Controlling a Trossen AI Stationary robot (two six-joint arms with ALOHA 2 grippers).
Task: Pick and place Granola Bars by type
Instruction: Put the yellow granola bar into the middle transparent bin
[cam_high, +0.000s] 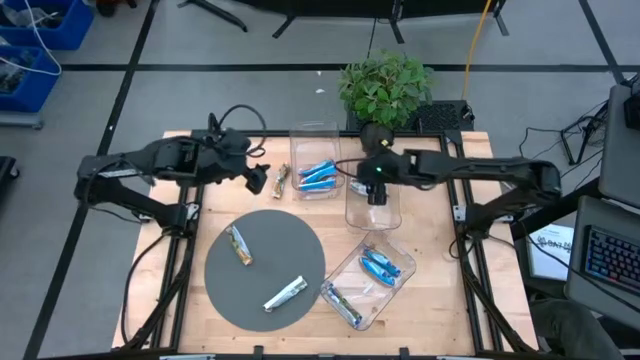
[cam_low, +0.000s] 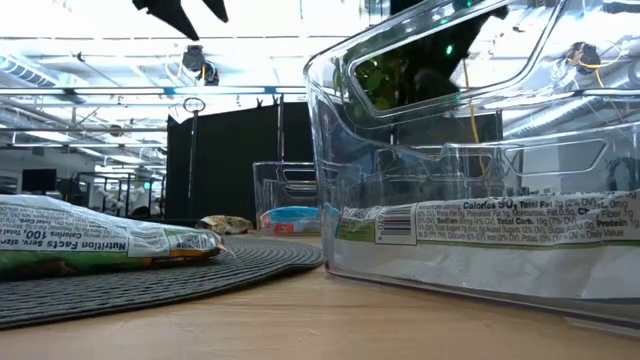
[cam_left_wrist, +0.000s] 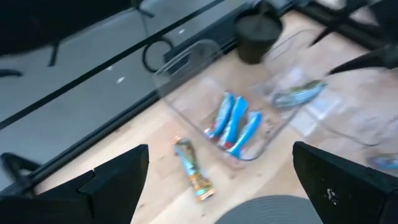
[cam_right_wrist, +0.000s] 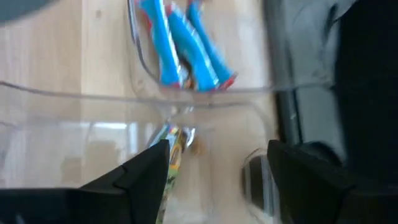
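Wooden desk on a grey floor, seen from above: a potted plant stands at its far edge. The left gripper hovers near the far-left part, its jaws spread wide and empty, just beside a tan bar lying on the wood. The right gripper hangs over the middle bin, jaws parted, with nothing visibly gripped. Blue bars lie in the far bin; more blue bars and a white bar lie in the near bin. On the round grey mat rest a tan bar and a silver bar.

From desk height, a silvery bar lies on the mat.

Left wrist: open fingers frame three blue bars.

Right wrist: fingers stand apart above a tan wrapper inside the clear bin.
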